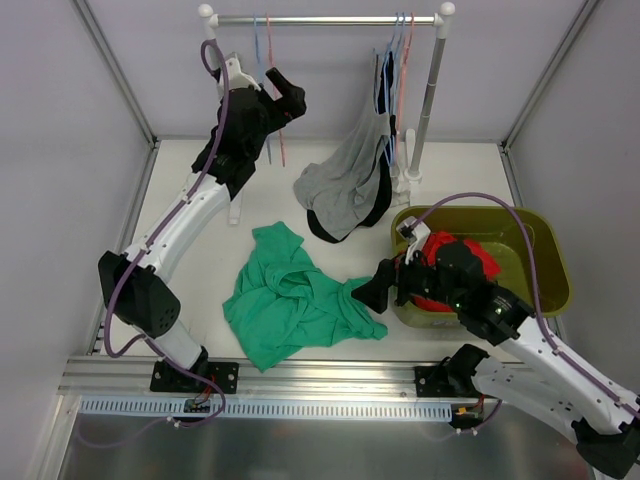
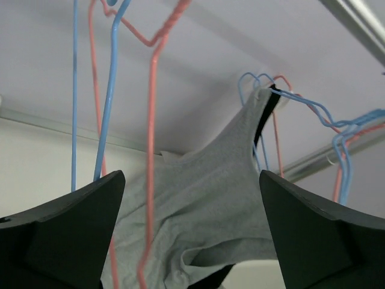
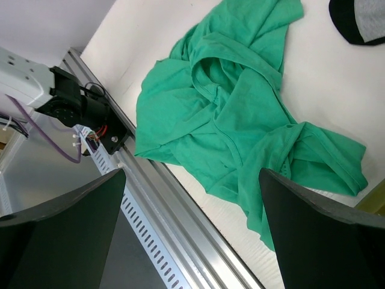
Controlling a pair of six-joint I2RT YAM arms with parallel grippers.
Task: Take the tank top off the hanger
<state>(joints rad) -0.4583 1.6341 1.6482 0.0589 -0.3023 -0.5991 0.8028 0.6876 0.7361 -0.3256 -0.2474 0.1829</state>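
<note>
The left claw (image 1: 285,100) (image 2: 191,180) is raised up near the rail (image 1: 330,19) and its two fingers are wide apart, with nothing held between them. Just in front of this claw hang the thin empty hangers (image 1: 264,85) (image 2: 108,108), blue and pink. Further ahead of it and to its right side is the gray tank top (image 1: 345,185) (image 2: 210,198), with its strap over the shoulder end of a blue hanger (image 1: 392,60) (image 2: 255,84) at the end of the rail. Something black shows behind the gray cloth; I cannot tell if it is a separate garment. The right claw (image 1: 375,290) (image 3: 192,174) is low above the table (image 1: 200,260), also released and gripping nothing. Under it and ahead of it lies a crumpled green garment (image 1: 295,300) (image 3: 228,108). Behind this claw stands an olive bin (image 1: 545,255) with red cloth (image 1: 482,258) inside.
</note>
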